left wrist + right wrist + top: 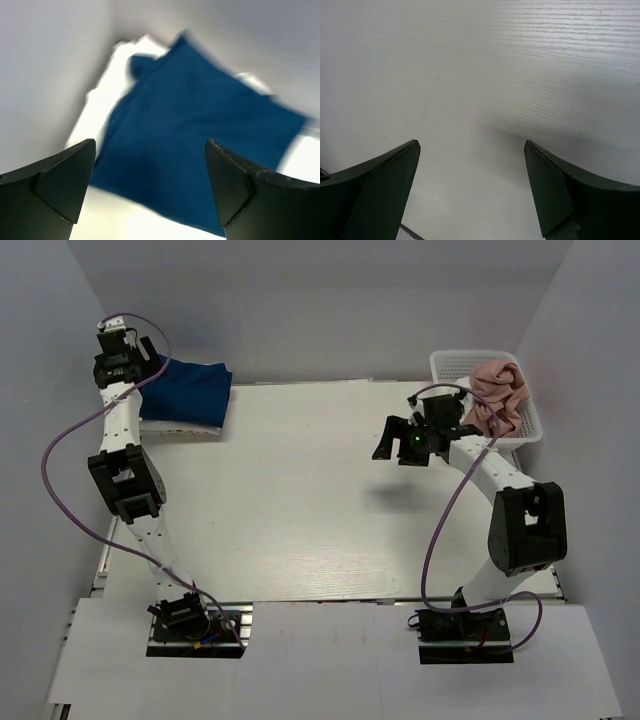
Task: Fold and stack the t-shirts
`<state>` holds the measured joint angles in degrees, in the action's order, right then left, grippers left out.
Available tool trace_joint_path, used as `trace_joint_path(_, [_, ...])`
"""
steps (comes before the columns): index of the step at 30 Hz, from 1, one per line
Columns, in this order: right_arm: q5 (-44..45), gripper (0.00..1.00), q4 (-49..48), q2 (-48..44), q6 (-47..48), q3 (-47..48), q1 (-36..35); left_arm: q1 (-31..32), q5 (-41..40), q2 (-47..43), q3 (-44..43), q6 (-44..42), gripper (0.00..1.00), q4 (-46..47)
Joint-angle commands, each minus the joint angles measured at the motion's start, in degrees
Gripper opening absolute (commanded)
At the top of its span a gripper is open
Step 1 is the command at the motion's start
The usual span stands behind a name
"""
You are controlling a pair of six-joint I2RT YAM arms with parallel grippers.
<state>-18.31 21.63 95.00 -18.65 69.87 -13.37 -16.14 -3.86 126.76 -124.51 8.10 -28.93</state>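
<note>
**Both grippers empty; pink shirt waits in the basket**

Past the near edge, the white wood-grain tabletop (300,500) lies bare under the right gripper (472,170). That gripper hangs toward the right edge with its jaws spread wide and nothing between them.

Farther back, at the far-left corner, the folded navy blue cotton t-shirt (200,140) lies flat on what looks like a white folded layer. The left gripper (150,165) hovers above it, also parted and holding nothing.

At the far-right corner, the dusty pink t-shirt (497,390) sits crumpled in the white plastic mesh basket (465,360).

The pink cloth is likely light, limp and prone to drag or snag on the mesh. A pinch on a raised fold at the top of the heap looks the safest hold, followed by a lift clear of the rim.
</note>
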Motion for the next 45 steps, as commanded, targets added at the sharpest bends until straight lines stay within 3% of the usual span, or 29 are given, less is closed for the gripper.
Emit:
trace_joint_path(1, [0.1,0.9,-3.0,-3.9,1.2,-1.8,0.0,0.6,10.3,-4.3,0.5,1.1,1.0,6.2])
trace_joint_path(2, [0.1,0.9,-1.8,-3.8,1.3,-2.4,-0.1,0.6,16.7,-3.2,-0.3,0.6,1.0,6.9])
trace_joint_path(5, [0.6,0.9,-1.8,-3.0,1.3,-2.6,0.0,0.6,24.4,2.9,-4.7,0.1,1.0,7.5])
trace_joint_path(9, [1.3,0.9,-1.8,-1.1,1.0,-1.7,0.1,-0.5,26.6,11.6,-11.1,3.3,1.0,10.5])
trace_joint_path(15, [1.5,0.9,-1.5,4.6,1.3,1.9,0.1,-0.5,29.1,20.1,-11.2,5.0,1.0,22.3])
trace_joint_path(18, [0.1,0.9,-1.0,7.7,0.8,4.0,-0.1,-1.0,22.7,25.5,-15.8,5.0,1.0,21.4])
trace_joint_path(23, [-0.7,0.9,-1.7,9.1,0.3,4.7,-0.1,-3.8,22.4,24.8,-8.9,10.2,1.0,26.0])
trace_joint_path(31, [-3.6,0.9,-2.2,9.0,1.3,4.8,-0.2,-4.6,27.0,20.6,-8.3,13.7,1.0,27.8])
trace_joint_path(38, [-5.7,0.9,-2.4,7.7,2.9,5.5,-1.5,-2.4,14.2,9.4,-3.4,12.1,1.0,28.9])
trace_joint_path(45, [-3.1,0.9,-3.3,2.3,3.6,3.5,-2.3,-1.4,23.1,5.7,0.1,14.6,1.0,26.3])
